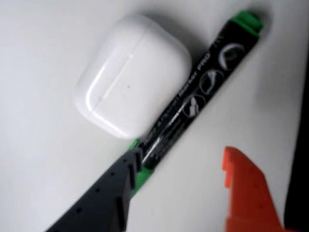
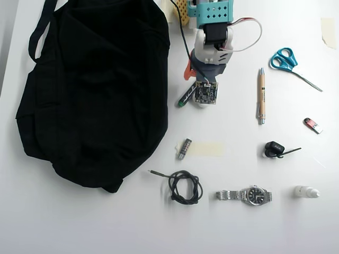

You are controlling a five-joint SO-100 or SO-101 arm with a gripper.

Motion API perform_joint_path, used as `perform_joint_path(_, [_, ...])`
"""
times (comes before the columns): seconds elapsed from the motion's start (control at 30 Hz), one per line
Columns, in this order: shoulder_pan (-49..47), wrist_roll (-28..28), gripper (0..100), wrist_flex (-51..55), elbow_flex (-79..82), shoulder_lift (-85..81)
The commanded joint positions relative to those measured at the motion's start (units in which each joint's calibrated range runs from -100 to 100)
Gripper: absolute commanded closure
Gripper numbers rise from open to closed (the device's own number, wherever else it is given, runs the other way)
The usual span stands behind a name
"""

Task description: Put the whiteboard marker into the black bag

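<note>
The whiteboard marker [image 1: 203, 87] lies diagonally on the white table, black barrel with print and green ends. A white earbud case [image 1: 133, 72] lies against its left side. My gripper [image 1: 182, 157] is open and low over the marker's near end. The dark finger [image 1: 113, 193] covers part of the green cap, and the orange finger [image 1: 248, 193] stands apart on the right. In the overhead view the marker [image 2: 185, 96] pokes out beside my gripper [image 2: 192, 79], just right of the black bag [image 2: 95, 90]. The bag lies flat with its strap at the top left.
Right of the arm lie a tan pen [image 2: 261, 95], blue scissors [image 2: 288, 61] and a small red item [image 2: 312, 125]. Nearer the front are a small cylinder on tape [image 2: 184, 148], a coiled black cable [image 2: 184, 187], a wristwatch [image 2: 249, 195], a black earpiece [image 2: 275, 149] and a white bottle [image 2: 307, 192].
</note>
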Motion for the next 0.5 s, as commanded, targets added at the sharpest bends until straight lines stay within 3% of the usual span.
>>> perform_joint_path(0.0, [-0.22, 0.09, 78, -1.17, -2.90, 2.27])
perform_joint_path(0.47, [-0.15, 0.09, 78, -2.46, -2.36, 3.43])
